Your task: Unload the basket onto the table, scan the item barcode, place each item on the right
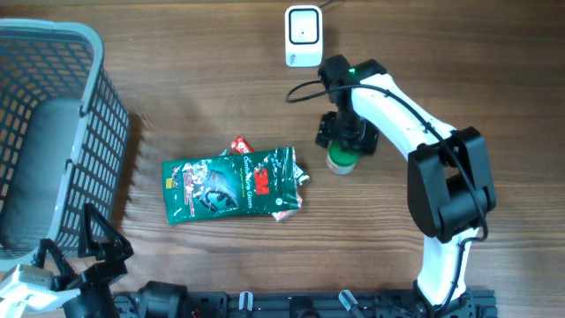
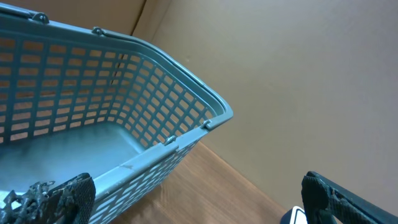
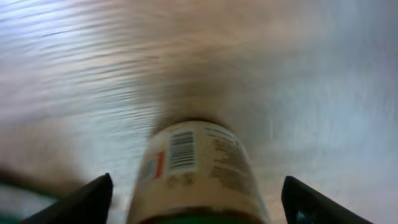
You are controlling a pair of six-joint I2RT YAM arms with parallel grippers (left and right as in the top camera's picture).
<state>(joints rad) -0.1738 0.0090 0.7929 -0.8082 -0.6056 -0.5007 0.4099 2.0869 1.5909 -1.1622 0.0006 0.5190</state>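
Nearest the right wrist lens: a small jar [image 3: 199, 180] at bottom centre, blurred, with a green cap edge at the very bottom of the frame and a beige label running away toward the table [image 3: 311, 74]. Barcode [image 3: 181, 149] on the label, turned toward the lens, readable only as a block of bars. Right gripper [image 3: 199, 208] straddling the jar, dark fingers [image 3: 84, 199] in the two lower corners, one on each side. Strip of wood visible between each finger and the label. Jaws apart, clamped on nothing.

Overhead view: same jar [image 1: 342, 160] seemingly upright on the wood, right of centre, green top showing just below the right gripper [image 1: 346, 140]. White scanner [image 1: 303, 35] at the far edge with its cable attached, standing apart from the jar. Green pouch [image 1: 234, 184] lying flat near the table's centre, left of the jar, not touching it. Red packet [image 1: 240, 144] peeking out from under the pouch's far edge. Grey-blue basket [image 1: 104, 124] along the left side.

Left gripper [image 1: 75, 252] low in the near-left corner, beside the basket. Left wrist view: left gripper [image 2: 199, 208] spread wide, dark tips in both bottom corners, nothing between them. Basket [image 2: 186, 68] rim and slotted wall filling the left half.
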